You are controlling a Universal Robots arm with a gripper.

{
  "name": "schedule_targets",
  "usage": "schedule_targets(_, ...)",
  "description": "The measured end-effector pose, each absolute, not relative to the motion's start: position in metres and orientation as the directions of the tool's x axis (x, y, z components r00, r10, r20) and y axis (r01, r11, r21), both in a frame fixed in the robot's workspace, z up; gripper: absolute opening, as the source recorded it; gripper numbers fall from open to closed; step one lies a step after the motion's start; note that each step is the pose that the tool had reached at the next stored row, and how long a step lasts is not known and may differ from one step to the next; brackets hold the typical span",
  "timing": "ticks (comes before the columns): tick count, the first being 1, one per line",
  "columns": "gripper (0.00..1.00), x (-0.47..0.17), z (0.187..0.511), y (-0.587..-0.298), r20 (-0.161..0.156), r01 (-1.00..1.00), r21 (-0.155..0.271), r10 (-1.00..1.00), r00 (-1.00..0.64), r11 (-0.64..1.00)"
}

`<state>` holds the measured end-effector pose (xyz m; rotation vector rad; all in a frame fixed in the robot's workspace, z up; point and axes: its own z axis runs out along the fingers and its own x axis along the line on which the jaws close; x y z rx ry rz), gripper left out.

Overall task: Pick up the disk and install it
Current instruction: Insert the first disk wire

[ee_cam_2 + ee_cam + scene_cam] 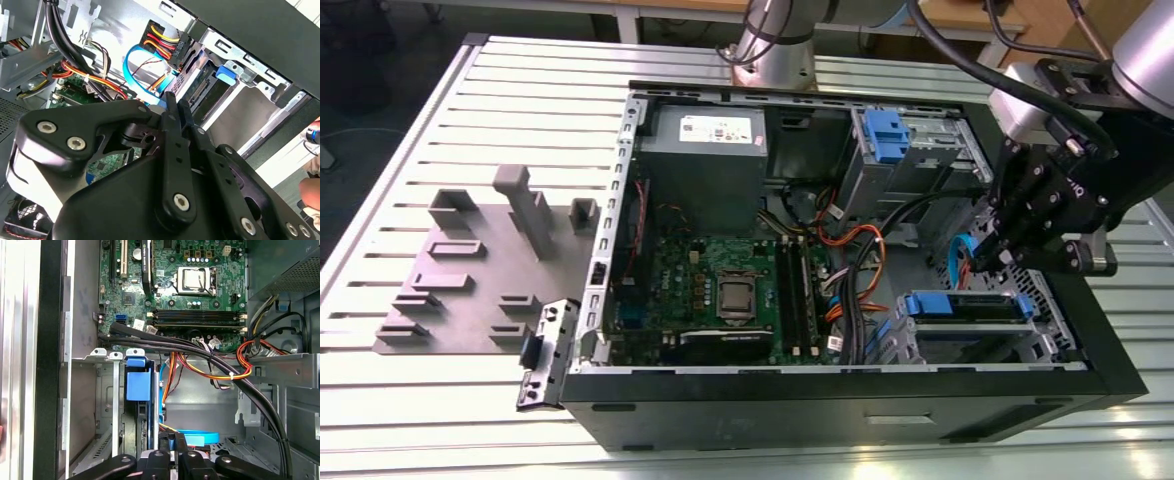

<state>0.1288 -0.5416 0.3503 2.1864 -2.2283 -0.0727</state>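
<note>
Gripper (174, 102) linkage sits up close in both wrist views, fingers (169, 117) pressed together. Arm (1121, 60) reaches over the computer case (854, 400) from the exterior view's right, wrist angled down inside. Disk (967, 305) sits in the drive bay in its blue carrier, near the fingertips; contact unclear.

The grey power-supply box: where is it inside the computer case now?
In the exterior view the power-supply box sits in the case corner nearest the arm's base, toward the exterior view's left, next to the green motherboard.
</note>
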Motion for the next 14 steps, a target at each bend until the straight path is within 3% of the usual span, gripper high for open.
schedule_targets(14, 0.16, 0.128, 0.348, -0.557, -0.020, -0.999, 0.045, -1.000, -0.019, 0.019)
